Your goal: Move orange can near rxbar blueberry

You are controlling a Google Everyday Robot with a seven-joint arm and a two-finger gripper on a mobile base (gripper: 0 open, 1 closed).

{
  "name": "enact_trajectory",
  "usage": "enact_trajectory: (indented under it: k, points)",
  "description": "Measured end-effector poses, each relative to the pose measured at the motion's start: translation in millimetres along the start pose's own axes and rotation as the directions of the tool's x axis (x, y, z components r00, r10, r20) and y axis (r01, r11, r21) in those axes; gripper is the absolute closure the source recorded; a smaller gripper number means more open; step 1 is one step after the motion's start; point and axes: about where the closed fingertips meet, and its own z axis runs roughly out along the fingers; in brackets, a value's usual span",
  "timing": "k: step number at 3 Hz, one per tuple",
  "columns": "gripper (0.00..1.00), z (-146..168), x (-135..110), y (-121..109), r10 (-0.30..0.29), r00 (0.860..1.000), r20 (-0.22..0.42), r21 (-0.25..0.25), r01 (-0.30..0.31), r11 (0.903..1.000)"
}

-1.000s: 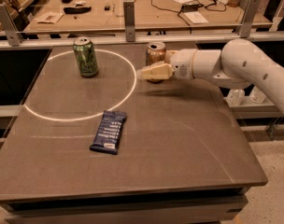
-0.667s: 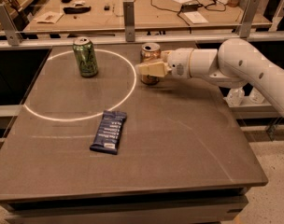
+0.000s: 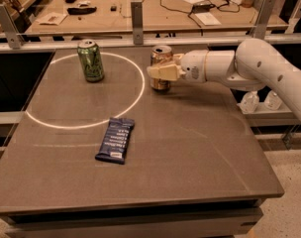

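Observation:
The orange can [image 3: 161, 56] stands upright on the table at the back centre, just right of the white circle line. My gripper [image 3: 163, 73] reaches in from the right and is shut on the can. Its near finger [image 3: 162, 72] crosses the can's front, and the far finger is hidden behind the can. The can's base looks to be at table level. The rxbar blueberry [image 3: 115, 140], a dark navy wrapped bar, lies flat nearer the front, left of centre, well apart from the can.
A green can [image 3: 90, 60] stands upright inside the white circle [image 3: 138, 94] at the back left. A rail with metal posts [image 3: 136, 15] runs behind the table [image 3: 200, 162]. Small bottles [image 3: 262, 101] sit off the right edge.
My gripper has closed on the orange can. The green can and the bar have not moved.

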Motion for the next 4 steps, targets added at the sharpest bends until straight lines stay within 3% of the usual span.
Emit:
enact_trajectory:
  k: [1, 2, 3, 4]
  points:
    - [1.00, -16.6, -12.2, 23.0, -0.002, 1.000, 0.001, -0.090, 0.002, 0.9959]
    - [1.00, -33.8, -29.5, 63.2, -0.021, 0.999, 0.029, -0.216, 0.027, 0.9760]
    - [1.00, -46.8, -40.1, 104.5, -0.047, 0.997, 0.065, -0.301, 0.064, 0.9516]
    - [1.00, -48.0, -33.0, 143.2, -0.044, 0.997, 0.069, -0.377, 0.067, 0.9239]
